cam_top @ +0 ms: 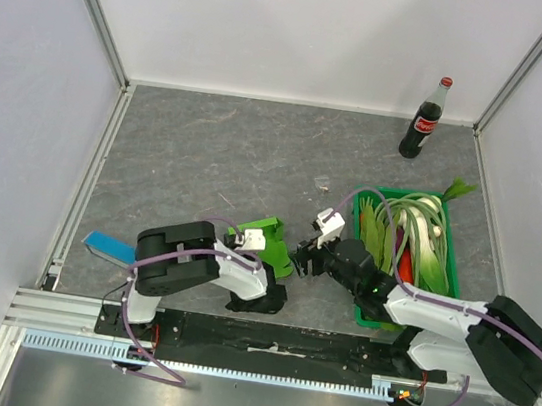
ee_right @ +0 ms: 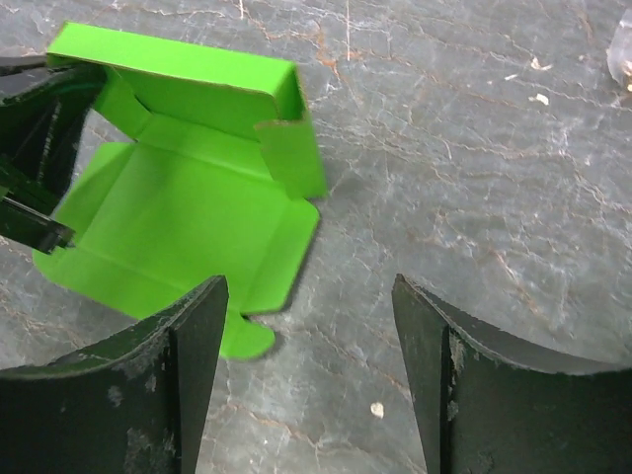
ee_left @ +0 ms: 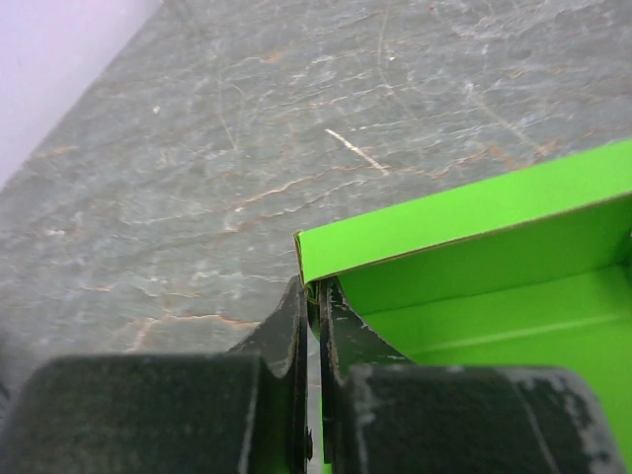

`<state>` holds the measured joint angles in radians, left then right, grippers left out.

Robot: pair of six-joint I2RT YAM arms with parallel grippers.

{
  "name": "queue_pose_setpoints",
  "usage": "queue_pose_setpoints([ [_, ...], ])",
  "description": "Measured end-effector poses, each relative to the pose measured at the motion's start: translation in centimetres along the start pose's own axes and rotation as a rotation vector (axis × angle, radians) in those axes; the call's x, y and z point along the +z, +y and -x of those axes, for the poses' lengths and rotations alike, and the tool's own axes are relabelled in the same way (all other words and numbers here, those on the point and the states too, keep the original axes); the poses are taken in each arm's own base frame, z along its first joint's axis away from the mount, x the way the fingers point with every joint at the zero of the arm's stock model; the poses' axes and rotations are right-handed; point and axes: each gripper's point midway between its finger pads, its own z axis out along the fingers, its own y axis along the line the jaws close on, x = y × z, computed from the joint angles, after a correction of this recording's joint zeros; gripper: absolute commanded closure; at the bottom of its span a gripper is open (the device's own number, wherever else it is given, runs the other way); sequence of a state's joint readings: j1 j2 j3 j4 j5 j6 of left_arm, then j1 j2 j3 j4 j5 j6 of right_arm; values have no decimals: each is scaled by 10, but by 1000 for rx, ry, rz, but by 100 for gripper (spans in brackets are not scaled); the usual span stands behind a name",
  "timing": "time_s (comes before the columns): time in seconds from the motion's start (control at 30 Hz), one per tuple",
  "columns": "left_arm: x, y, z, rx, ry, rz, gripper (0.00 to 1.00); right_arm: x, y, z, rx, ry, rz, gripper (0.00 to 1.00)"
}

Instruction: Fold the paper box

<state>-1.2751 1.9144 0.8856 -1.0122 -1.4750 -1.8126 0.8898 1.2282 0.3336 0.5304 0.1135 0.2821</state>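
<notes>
Lime-green paper box [ee_right: 188,212] lying partly folded on the grey tabletop [cam_top: 217,155], near centre, left end effector [ee_left: 314,296] clenched on a corner of its raised wall, right end effector [ee_right: 311,296] released, fingers wide apart, just right of the box

Table [cam_top: 217,155]: grey stone-patterned top, walled in white at the far, left and right edges.
Bottle [cam_top: 424,121]: dark cola, red cap and red label, upright near the far right corner.
Crate [cam_top: 455,254]: dark-green plastic, by the right edge, toward the near side.
Vegetables [cam_top: 419,229]: long green-and-white stalks filling the crate, leaf tips poking over its far rim.
Blue block [cam_top: 108,247]: small, flat, at the near left edge.
Scrap [cam_top: 321,182]: pale bit mid-table.
</notes>
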Motion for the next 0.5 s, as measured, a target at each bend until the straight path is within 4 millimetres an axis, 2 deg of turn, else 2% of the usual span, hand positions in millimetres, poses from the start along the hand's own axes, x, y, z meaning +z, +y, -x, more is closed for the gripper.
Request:
queue_pose_setpoints([
  [0.13,-1,18,1,113,-46,-12,98,-12,-5,-3,21,33,-27,24],
  [0.3,-6,25,9,135,-58,-32,98,-23,-7,3,25,54,-49,23],
  [0.5,-17,30,13,168,-72,-75,98,-19,2,8,43,78,-11,23],
])
